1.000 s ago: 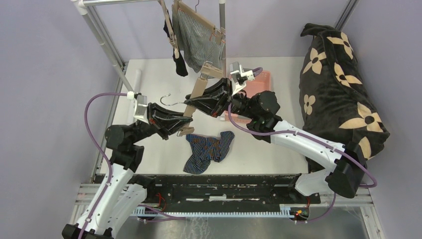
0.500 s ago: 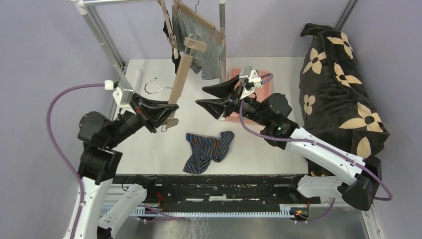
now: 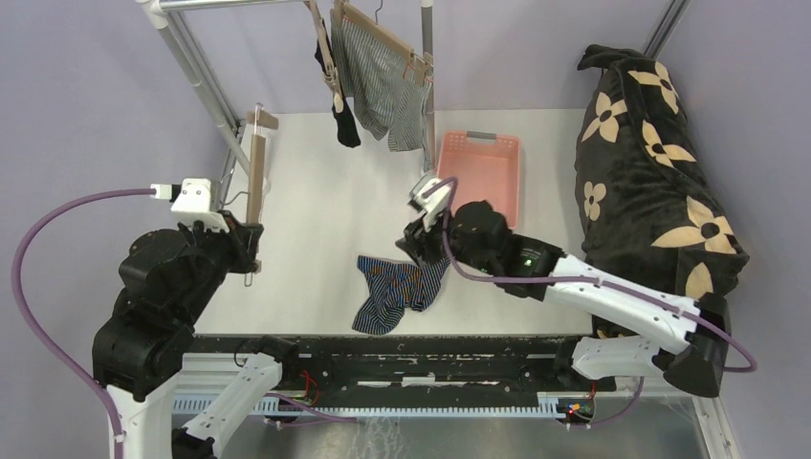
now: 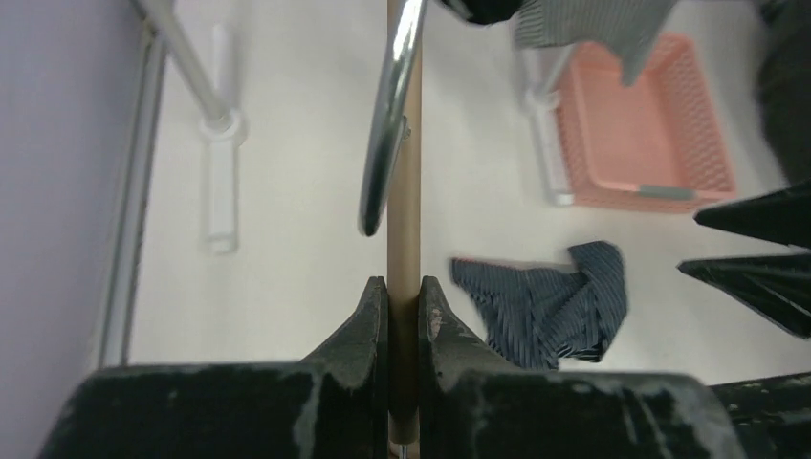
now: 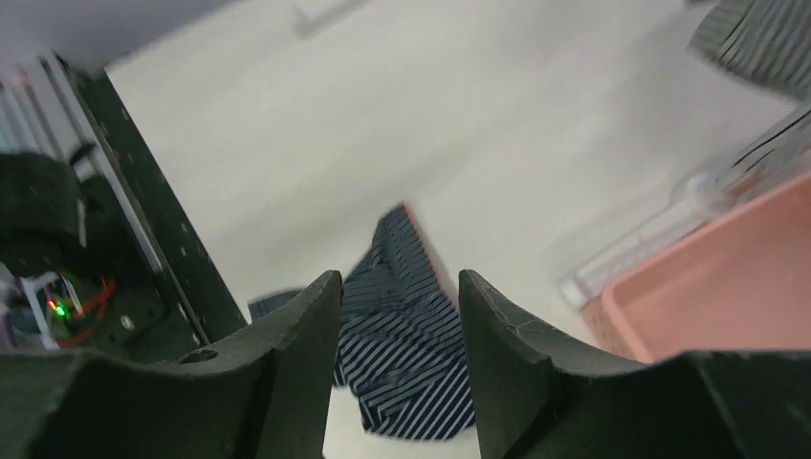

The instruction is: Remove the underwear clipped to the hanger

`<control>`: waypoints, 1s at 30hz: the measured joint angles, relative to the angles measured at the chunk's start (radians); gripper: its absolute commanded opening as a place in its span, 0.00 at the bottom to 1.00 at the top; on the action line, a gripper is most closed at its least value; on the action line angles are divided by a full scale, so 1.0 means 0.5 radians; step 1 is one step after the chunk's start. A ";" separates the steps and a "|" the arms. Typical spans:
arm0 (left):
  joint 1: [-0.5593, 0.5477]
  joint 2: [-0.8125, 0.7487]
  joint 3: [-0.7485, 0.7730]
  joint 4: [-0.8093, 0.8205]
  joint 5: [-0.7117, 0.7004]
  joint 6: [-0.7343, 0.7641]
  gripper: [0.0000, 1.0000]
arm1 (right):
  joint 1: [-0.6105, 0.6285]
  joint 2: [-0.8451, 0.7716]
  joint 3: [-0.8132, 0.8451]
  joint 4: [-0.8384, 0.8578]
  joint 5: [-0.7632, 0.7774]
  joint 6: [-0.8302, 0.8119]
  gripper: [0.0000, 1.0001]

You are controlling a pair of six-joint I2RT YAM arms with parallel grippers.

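Observation:
The navy striped briefs (image 3: 402, 291) lie loose on the table, also seen in the left wrist view (image 4: 545, 311) and the right wrist view (image 5: 411, 354). The black briefs (image 3: 345, 124) and the grey-and-white striped briefs (image 3: 383, 86) hang clipped to hangers on the rail. My left gripper (image 3: 247, 241) is shut on the bar of an empty wooden hanger (image 3: 255, 177); its fingers clamp the bar (image 4: 404, 191) below the metal hook (image 4: 387, 124). My right gripper (image 3: 414, 251) is open and empty, pointing nearly level well above the navy briefs' upper right edge, jaws (image 5: 400, 287) apart.
A pink basket (image 3: 481, 172) stands at the back right of the table, also in the left wrist view (image 4: 641, 134). A large black cushion with tan flowers (image 3: 660, 163) fills the right side. The rack's metal posts (image 3: 206, 81) rise at the back left.
My left arm has swung the empty hanger left, toward the rack post. My right gripper has moved away from the hanger and dropped down over the navy briefs.

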 measured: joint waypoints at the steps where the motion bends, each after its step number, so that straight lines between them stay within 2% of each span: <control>1: 0.000 0.005 0.008 -0.078 -0.084 0.002 0.03 | 0.055 0.053 -0.005 -0.075 0.063 -0.010 0.57; 7: 0.000 0.124 -0.026 -0.333 -0.373 0.025 0.03 | 0.237 0.362 -0.172 -0.259 0.198 0.040 0.56; 13: 0.000 0.288 -0.103 -0.320 -0.269 0.025 0.03 | 0.265 0.633 -0.298 -0.282 0.195 0.132 0.58; 24: 0.000 0.561 -0.115 -0.146 -0.220 0.020 0.03 | 0.282 0.883 -0.307 -0.114 0.091 0.190 0.59; 27: 0.000 0.584 -0.091 -0.124 -0.220 0.020 0.03 | 0.282 1.006 -0.301 -0.112 0.085 0.198 0.50; 29: 0.000 0.609 -0.037 -0.124 -0.221 0.019 0.03 | 0.282 1.102 -0.278 -0.104 0.093 0.200 0.37; 30: 0.001 0.631 0.004 -0.121 -0.223 0.020 0.03 | 0.282 1.128 -0.246 -0.089 0.085 0.214 0.27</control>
